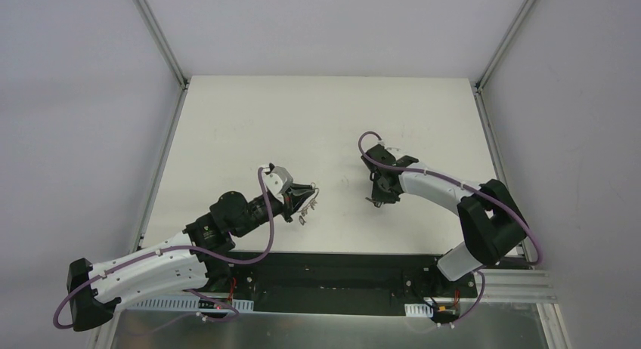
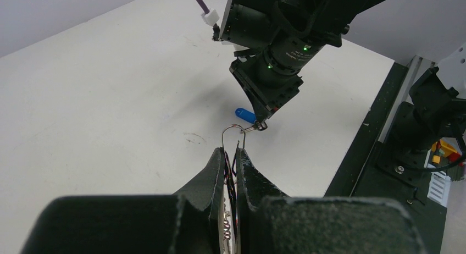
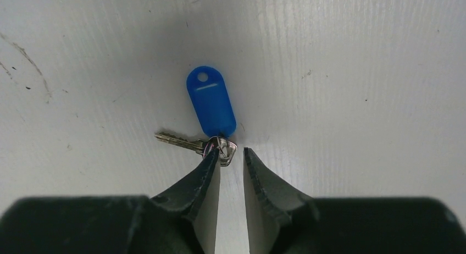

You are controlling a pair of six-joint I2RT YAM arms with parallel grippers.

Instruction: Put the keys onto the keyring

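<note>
blue-tagged key (image 3: 211, 103) is flat on the table (image 3: 357, 72), right at the tip of the right claw (image 3: 231, 156). from that claw's camera the blue tag runs straight away from the fingers, leaning a bit left, and the silver blade sticks out sideways to the left. so it's kind of an L, with the corner (a little metal loop bit) sitting between the fingertips.

the right claw is down at the table with only a narrow gap between its jaws. the left finger (image 3: 211, 158) looks like it's touching the metal at that corner, while the other one is just beside it with table showing between. so it isn't clamped on anything yet, as far as the view shows.

the left claw (image 2: 231, 158) is pinched tight on the keyring (image 2: 233, 126), lifted off the table, the bare top of the loop poking out past its fingertips toward the blue-tagged key. ring and key are near each other but apart.

best guess: the right arm is the one to grab here since it's already on top of the key, and the grip wants to land on that corner, across the tag's long axis, so the key can be carried over to the ring.
</note>
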